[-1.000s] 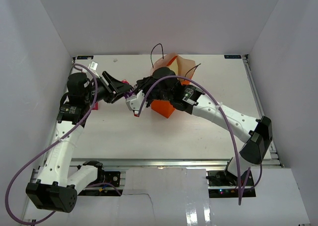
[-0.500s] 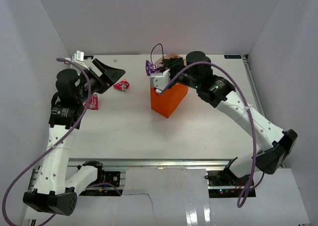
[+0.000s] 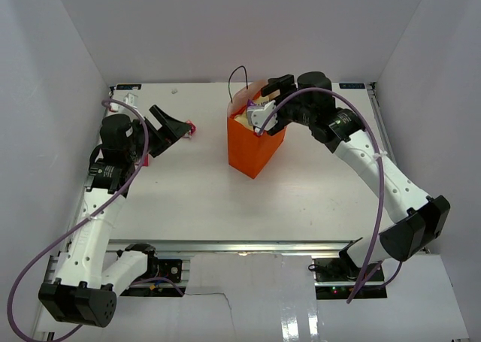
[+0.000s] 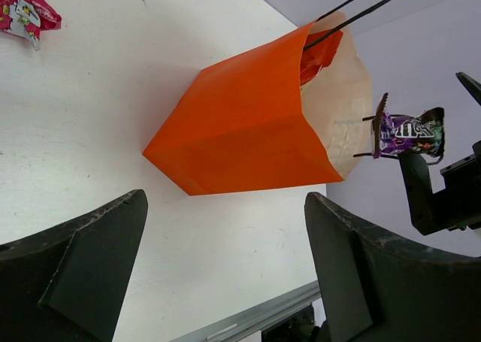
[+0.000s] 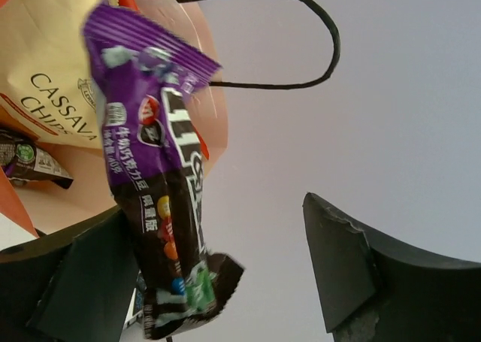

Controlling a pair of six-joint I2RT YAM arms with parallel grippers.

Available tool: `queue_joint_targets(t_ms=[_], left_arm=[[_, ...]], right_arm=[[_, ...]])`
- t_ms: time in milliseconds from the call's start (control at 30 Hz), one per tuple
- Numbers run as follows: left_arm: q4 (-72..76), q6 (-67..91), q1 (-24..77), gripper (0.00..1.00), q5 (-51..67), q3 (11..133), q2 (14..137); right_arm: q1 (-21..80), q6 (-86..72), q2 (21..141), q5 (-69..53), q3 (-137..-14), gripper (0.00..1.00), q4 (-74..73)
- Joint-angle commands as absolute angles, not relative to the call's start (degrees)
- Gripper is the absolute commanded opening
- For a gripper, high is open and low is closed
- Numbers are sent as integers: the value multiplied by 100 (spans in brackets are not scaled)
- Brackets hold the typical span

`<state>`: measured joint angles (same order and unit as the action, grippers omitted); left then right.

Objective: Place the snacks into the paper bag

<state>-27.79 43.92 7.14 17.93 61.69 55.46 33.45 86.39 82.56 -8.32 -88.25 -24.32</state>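
The orange paper bag [image 3: 252, 148] stands upright at the middle back of the table. My right gripper [image 3: 263, 105] hangs over its mouth with jaws wide apart. A purple-brown candy packet [image 5: 154, 177] hangs against one finger, with a wide gap to the other finger. In the left wrist view this packet [image 4: 407, 134] is in the air just beside the bag's opening [image 4: 342, 101]. A red-and-cream chip bag [image 5: 52, 94] and a small dark packet [image 5: 30, 165] lie inside. My left gripper [image 3: 171, 124] is open and empty, left of the bag.
A pink-red packet [image 3: 189, 128] lies on the table by my left gripper's tips; it also shows in the left wrist view [image 4: 22, 11]. Another pink packet [image 3: 143, 158] lies under my left arm. White walls enclose the table on three sides.
My right gripper carried the purple packet from the left of the bag up over its mouth and opened its jaws. My left gripper drew back to the left.
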Motion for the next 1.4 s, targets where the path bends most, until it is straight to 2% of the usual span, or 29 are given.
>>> queue_joint_targets(t_ms=[0,433,533,600,633,700,800,900,1100,1367], left_arm=[[-2751,4245,703,96,1714,6038,5423],[-2584,4693,703,96,1645,5713,6142],[-2602,5009,703,95,1206,5739,6345],[-2602,5394,694,94,696,5739,6626],[-2602,5527,703,93,416,5757,6888],[-2619,5729,694,93,160,5818,7240],[-2707,6090,694,93,-210,6151,8145],[-2892,6889,650,94,-465,6582,9094],[-2277,7426,607,94,-606,7250,10368],[-2057,7304,457,91,-607,8024,11346]], right_arm=[[3349,8614,8297,-949,-9061,86,-2303],[3322,8148,8736,-1028,-9948,88,-2760],[3226,7307,8877,-1195,-10491,88,-2768],[3051,5579,8982,-1370,-11010,94,-2829],[2867,5094,9122,-1884,-11578,95,-3265],[2734,3893,9158,-2301,-11847,94,-3506],[2357,2608,8852,-2917,-11445,93,-3349],[1847,1971,8378,-3348,-10777,92,-3086],[679,1793,7675,-3734,-9259,91,-2743],[255,1916,7014,-4016,-8007,91,-2461]])
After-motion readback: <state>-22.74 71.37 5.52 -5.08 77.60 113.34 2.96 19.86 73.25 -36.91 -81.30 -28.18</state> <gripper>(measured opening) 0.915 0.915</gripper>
